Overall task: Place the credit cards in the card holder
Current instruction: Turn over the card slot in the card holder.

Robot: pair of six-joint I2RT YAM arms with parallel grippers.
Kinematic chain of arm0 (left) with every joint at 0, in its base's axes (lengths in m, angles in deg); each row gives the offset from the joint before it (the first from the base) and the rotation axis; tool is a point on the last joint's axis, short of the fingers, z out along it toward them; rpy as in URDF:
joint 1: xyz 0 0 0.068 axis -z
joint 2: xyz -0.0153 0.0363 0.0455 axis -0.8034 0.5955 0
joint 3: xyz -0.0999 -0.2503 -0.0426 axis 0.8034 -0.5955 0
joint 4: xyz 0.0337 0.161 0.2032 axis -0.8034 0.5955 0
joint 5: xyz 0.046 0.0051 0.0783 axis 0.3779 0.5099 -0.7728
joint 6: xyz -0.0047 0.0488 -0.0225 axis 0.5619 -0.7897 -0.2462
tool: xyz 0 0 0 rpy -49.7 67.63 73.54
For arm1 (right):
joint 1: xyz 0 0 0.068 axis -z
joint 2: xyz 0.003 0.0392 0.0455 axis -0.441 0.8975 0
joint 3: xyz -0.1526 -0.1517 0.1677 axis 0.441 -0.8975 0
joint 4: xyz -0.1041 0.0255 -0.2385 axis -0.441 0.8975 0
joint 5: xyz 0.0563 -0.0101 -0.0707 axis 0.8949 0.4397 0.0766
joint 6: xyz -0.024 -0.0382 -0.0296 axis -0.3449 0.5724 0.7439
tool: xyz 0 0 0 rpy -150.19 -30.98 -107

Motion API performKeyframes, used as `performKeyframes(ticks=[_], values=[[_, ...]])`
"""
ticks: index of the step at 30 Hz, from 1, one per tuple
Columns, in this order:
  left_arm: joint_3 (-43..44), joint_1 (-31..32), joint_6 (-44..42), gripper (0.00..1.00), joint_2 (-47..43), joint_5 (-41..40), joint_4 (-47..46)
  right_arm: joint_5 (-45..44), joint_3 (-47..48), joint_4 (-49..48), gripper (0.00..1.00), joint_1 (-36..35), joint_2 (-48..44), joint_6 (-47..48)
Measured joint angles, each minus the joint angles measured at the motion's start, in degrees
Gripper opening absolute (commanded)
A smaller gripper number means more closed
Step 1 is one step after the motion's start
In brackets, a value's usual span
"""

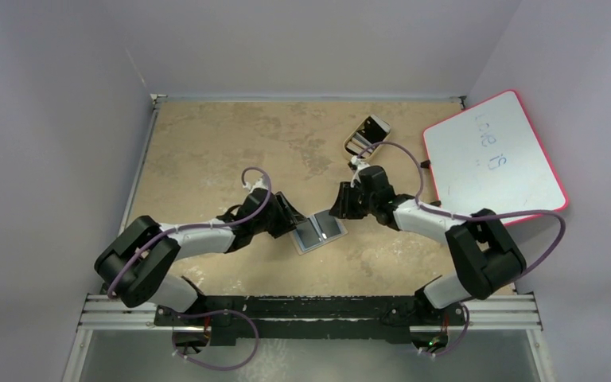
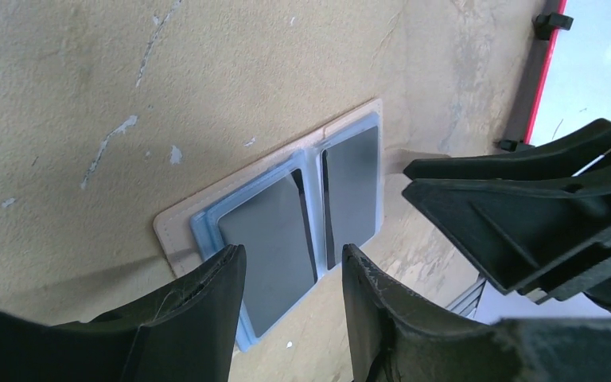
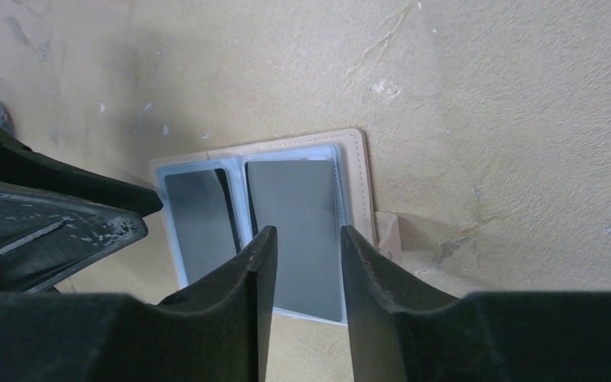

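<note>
Here the card holder, credit cards inside, is seen under left gripper and right gripper, both parted, empty; tan table.

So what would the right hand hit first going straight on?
Probably the grey card in the open card holder: the right hand points straight at it, though depth is unclear.

The top camera hangs above and behind the arm bases, looking down at the whole worktop from afar. The left wrist camera peers past the left tool and the right wrist camera past the right tool, both close above the worktop. All three views share the open wallet, the wrist pair from opposite sides.
</note>
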Motion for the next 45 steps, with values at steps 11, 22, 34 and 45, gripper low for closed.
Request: performKeyframes(ticks=[11, 22, 34, 45], values=[[0.48, -0.02, -1.44, 0.47, 1.51, -1.77, -0.09, 0.2, -5.4, -4.15, 0.27, -0.04, 0.81, -1.27], [7.5, -0.07, -4.07, 0.48, 0.31, -2.84, 6.95, 0.96, -12.37, -6.1, 0.25, -0.76, -5.62, -6.69], [5.44, -0.04, -2.93, 0.49, 3.56, -0.44, 5.03, 0.96, -12.48, -6.1, 0.25, -0.81, -5.79, -7.85], [4.7, 0.11, -2.99, 0.49, 3.39, -1.22, 5.92, 0.96, -12.48, -6.12, 0.25, -0.9, -5.79, -7.85]])
